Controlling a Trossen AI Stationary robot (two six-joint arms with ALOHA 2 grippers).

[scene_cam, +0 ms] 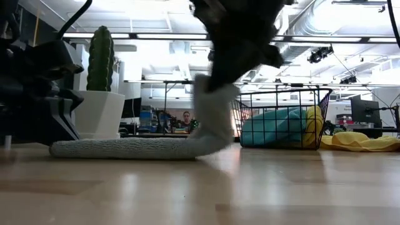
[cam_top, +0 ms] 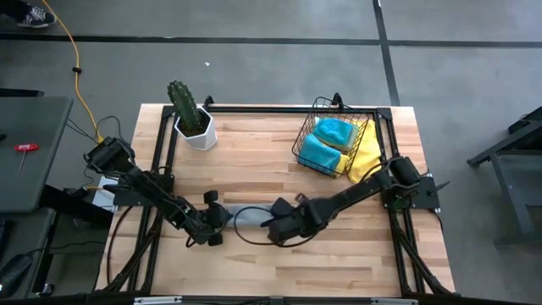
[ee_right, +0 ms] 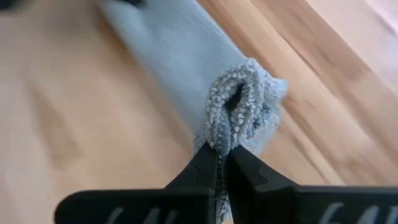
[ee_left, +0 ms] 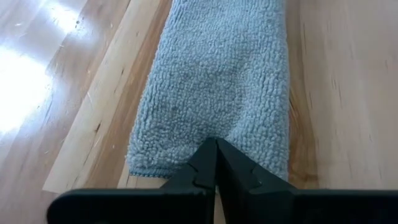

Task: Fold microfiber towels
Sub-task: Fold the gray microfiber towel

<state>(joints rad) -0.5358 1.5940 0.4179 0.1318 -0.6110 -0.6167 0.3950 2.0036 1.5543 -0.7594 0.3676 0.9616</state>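
A grey microfiber towel [cam_top: 247, 218] is lying as a long narrow strip on the wooden desk [cam_top: 254, 161], near its front edge, stretched between the two arms. The left gripper [cam_top: 217, 227] is sitting low at the strip's left end with its fingers [ee_left: 205, 167] pressed together on the towel's edge, as the left wrist view is showing, where the cloth is lying flat on the wood ahead of the fingers. The right gripper [cam_top: 273, 227] is clamped on the strip's other end; in the right wrist view the fabric is bunching into a small puckered fold right above the closed fingers [ee_right: 208, 163], and in the low view this end of the towel [scene_cam: 209, 115] is rising off the desk up into the gripper while the rest is resting flat. Toward the back right of the desk a black wire basket [cam_top: 306, 135] is holding two teal towels [cam_top: 330, 140], with a yellow towel [cam_top: 366, 151] hanging over its right side and spilling onto the desk beside it. At the back left a cactus [cam_top: 182, 102] is standing upright in a white pot [cam_top: 199, 133], well apart from the grey towel.
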